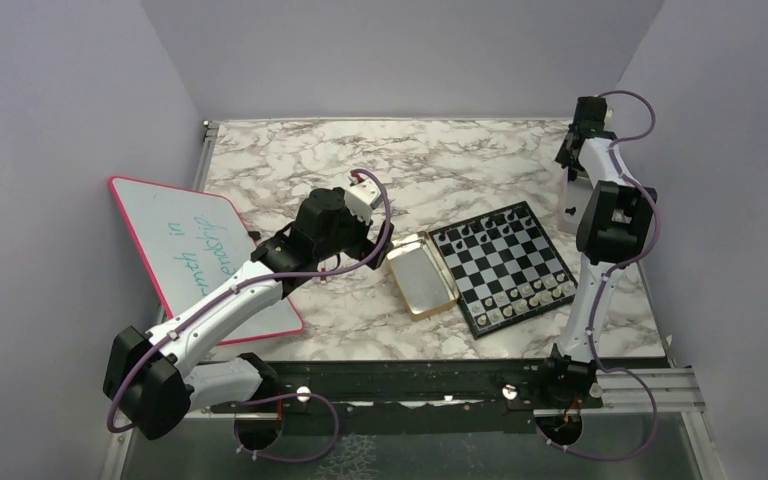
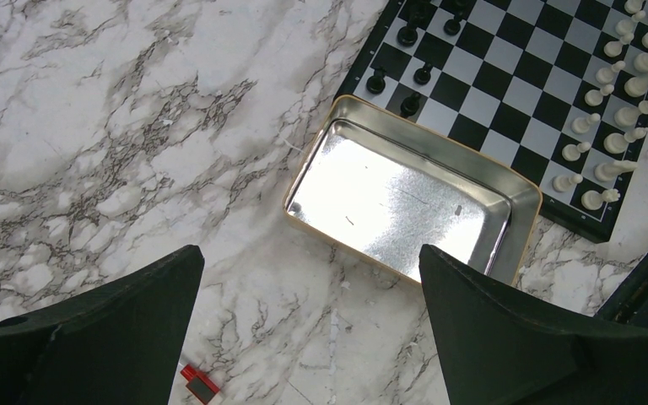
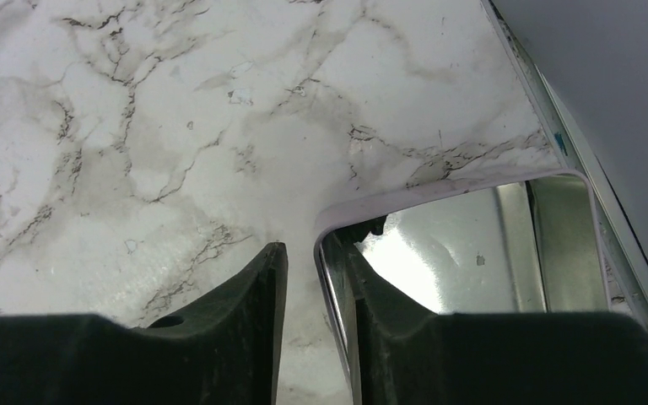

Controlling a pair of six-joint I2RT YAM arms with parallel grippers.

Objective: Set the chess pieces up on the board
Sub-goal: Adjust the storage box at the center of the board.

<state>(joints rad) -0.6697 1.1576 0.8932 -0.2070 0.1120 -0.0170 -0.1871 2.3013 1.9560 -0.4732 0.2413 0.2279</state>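
The board (image 1: pixel 503 265) lies right of centre, with black chess pieces (image 1: pixel 480 228) along its far side and pale chess pieces (image 1: pixel 530 293) in its near rows. In the left wrist view the same board (image 2: pixel 506 84) shows black pieces (image 2: pixel 407 35) and white pieces (image 2: pixel 616 139). My left gripper (image 2: pixel 310 257) hangs open over bare marble, just short of the gold tin (image 2: pixel 523 228), and holds nothing. My right gripper (image 3: pixel 312 249) is at the far right. Its jaws straddle the wall of a silver tin half (image 3: pixel 439 190), with a gap on the outer side.
The gold tin (image 1: pixel 420 275) touches the board's left edge. A pink-rimmed whiteboard (image 1: pixel 200 250) lies at the left under my left arm. A small red object (image 2: pixel 199 384) sits on the marble by the left finger. The silver tin half (image 1: pixel 570 212) is close to the right wall.
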